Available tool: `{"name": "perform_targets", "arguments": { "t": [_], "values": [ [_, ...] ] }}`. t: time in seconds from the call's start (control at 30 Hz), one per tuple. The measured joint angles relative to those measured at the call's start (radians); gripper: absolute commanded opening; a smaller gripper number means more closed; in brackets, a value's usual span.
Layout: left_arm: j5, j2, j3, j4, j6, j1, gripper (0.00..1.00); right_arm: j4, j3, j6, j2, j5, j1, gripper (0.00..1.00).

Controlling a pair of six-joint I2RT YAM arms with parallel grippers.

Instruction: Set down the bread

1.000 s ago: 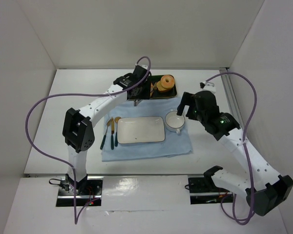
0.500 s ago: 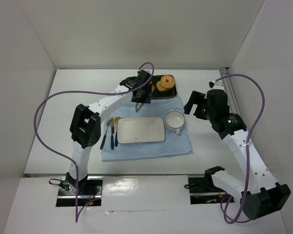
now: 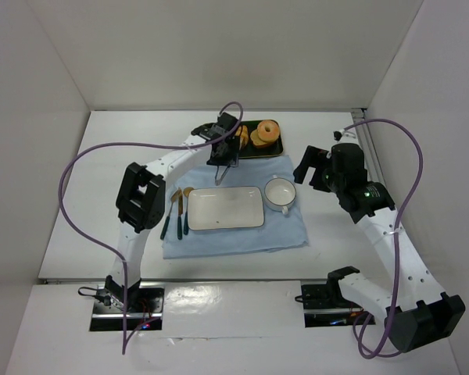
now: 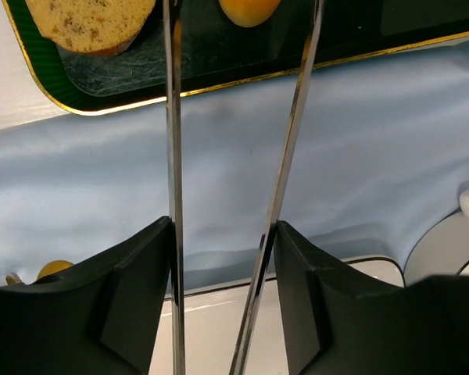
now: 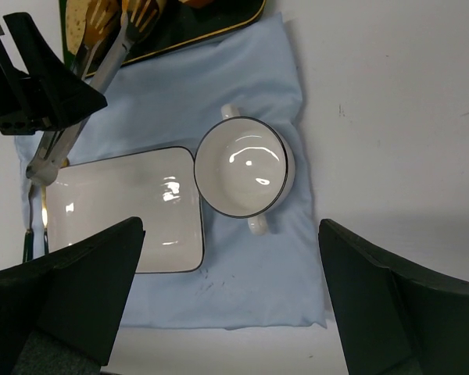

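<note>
The left tool (image 4: 223, 230) is closed on a pair of metal tongs (image 4: 173, 141), its two dark fingers pressing the arms from outside, so it stands narrow, holding the tongs and not the food itself. The tongs reach over the blue cloth (image 4: 375, 156) into the dark gold-rimmed tray (image 4: 227, 51), which sits near the middle of the far edge of the tabletop (image 5: 391, 117). The bread (image 4: 250, 9), golden-orange, lies in that tray between the two tong arms. The tips run off the top of the left wrist view, so whether they touch it cannot be told. A brown toast slice (image 4: 86, 23) lies in the tray too, outside the tongs on the side toward the left edge. On the cloth, nearer the near edge, stands a white rectangular plate (image 5: 117, 207) and, just beside it on the right, a white bowl (image 5: 242, 166). The right tool (image 5: 230, 226) hangs toward the right edge of the tabletop, beyond the bowl, its fingers wide apart and holding nothing.
</note>
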Motion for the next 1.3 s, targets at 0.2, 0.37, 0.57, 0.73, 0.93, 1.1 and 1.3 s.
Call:
{"name": "perform_targets", "arguments": {
  "t": [0.2, 0.37, 0.57, 0.73, 0.93, 1.1, 1.3],
  "values": [
    [0.043, 0.006, 0.0, -0.003, 0.001, 0.017, 0.71, 0.002, 0.0, 0.011, 0.001, -0.023, -0.007, 1.0],
    [0.072, 0.006, 0.005, -0.005, 0.01, 0.023, 0.69, 0.004, 0.0, 0.019, 0.003, -0.039, -0.01, 1.0],
    [0.086, 0.041, 0.075, -0.02, 0.028, 0.023, 0.6, 0.004, 0.0, 0.022, 0.009, -0.042, -0.011, 1.0],
    [0.09, 0.074, 0.118, -0.029, 0.043, 0.029, 0.49, 0.004, 0.0, 0.022, 0.01, -0.042, -0.011, 1.0],
    [0.093, 0.072, 0.113, -0.034, 0.052, 0.032, 0.49, 0.008, 0.0, 0.022, 0.014, -0.046, -0.011, 1.0],
    [0.084, -0.026, 0.009, -0.039, 0.052, 0.033, 0.49, 0.024, 0.0, 0.026, 0.037, -0.051, -0.011, 1.0],
    [0.08, -0.312, -0.185, -0.042, 0.047, 0.033, 0.49, 0.083, 0.0, 0.034, 0.104, -0.057, -0.011, 1.0]
  ]
}}
